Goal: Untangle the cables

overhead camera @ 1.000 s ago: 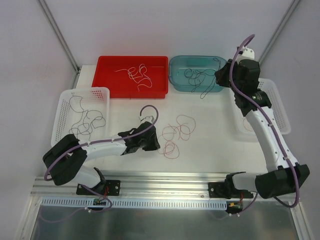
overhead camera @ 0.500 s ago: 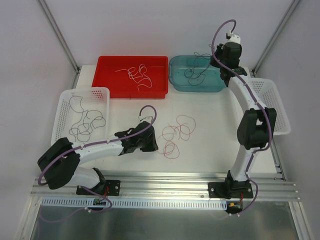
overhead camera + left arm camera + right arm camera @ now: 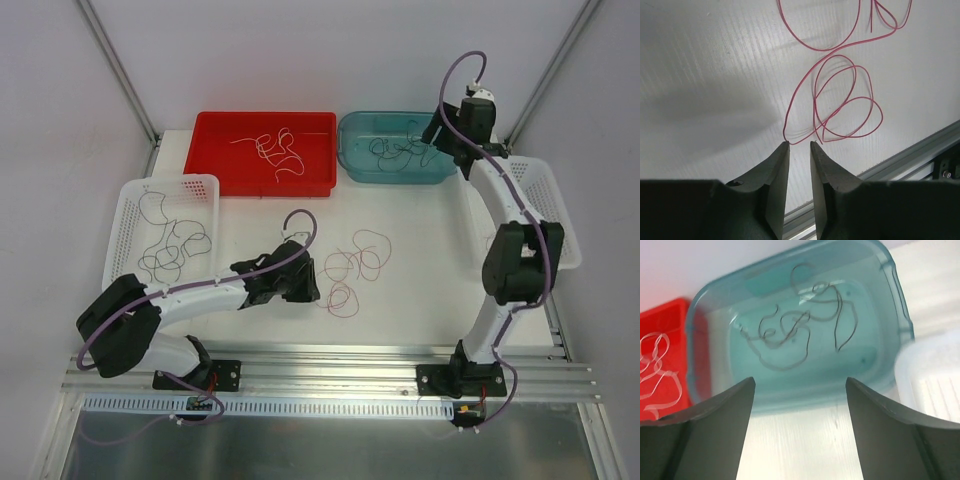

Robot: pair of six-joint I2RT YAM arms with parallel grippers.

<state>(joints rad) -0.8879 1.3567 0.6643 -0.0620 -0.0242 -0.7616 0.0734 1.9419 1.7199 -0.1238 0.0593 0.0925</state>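
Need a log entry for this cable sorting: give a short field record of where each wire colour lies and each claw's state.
red plastic tray: thin white wires
teal plastic tub: dark wires
white mesh basket, left: black wires
bare table: red-pink wire loops
left claw: slightly open, empty, by a red-pink wire end
right claw: wide open, empty, over tub

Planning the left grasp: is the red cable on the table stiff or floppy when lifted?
Probably floppy: the red cable lies in loose, overlapping loops, so lifting the end near the left pincer would likely drag the rest. It looks very thin, so likely light and slip-prone.
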